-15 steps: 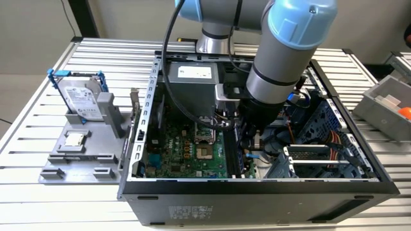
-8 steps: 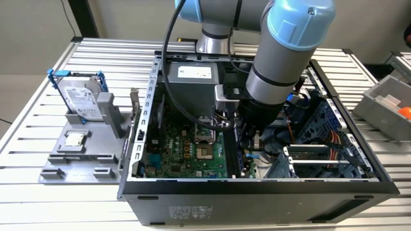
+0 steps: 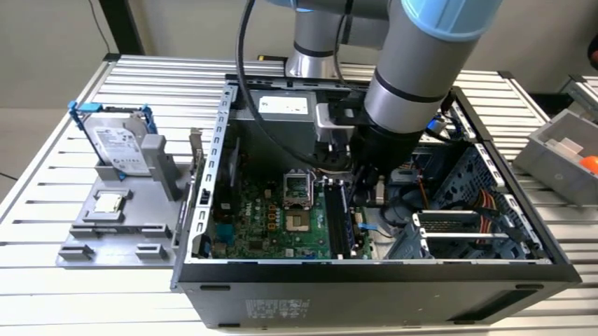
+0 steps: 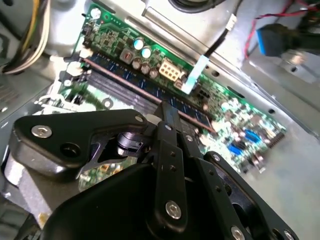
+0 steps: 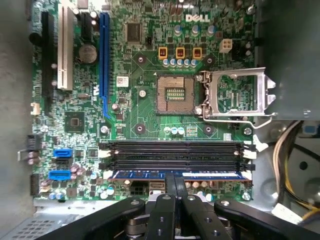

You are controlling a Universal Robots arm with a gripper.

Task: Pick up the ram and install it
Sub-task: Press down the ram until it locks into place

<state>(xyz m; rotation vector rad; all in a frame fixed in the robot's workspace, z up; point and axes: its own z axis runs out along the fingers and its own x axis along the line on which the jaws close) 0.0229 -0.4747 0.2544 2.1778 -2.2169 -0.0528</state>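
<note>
Slatted metal surface (image 3: 56, 175) carries an open desktop computer case (image 3: 374, 280), with a pale wall behind and a grey bin (image 3: 561, 150) at the exterior view's right edge. Inside the case, the ram (image 5: 210, 175), a long blue-green stick, stands on edge in the memory slot nearest the tool (image 5: 171, 181), beside three empty black slots (image 5: 175, 150) on the green motherboard (image 5: 145, 110). The tool's dark fingers (image 5: 170, 187) are drawn narrow at the stick's middle, pressing on its top edge; the second wrist view shows the same. Beyond the slots sits the open CPU socket (image 5: 175, 94) with its metal frame (image 5: 235, 95) flipped back. In the exterior view the grey arm (image 3: 411, 77) hides much of the memory area. On the exterior view's left, a grey holder (image 3: 112, 231) bears a silver hard drive (image 3: 117, 143) in a blue bracket and a small square CPU chip (image 3: 109, 203).
</note>
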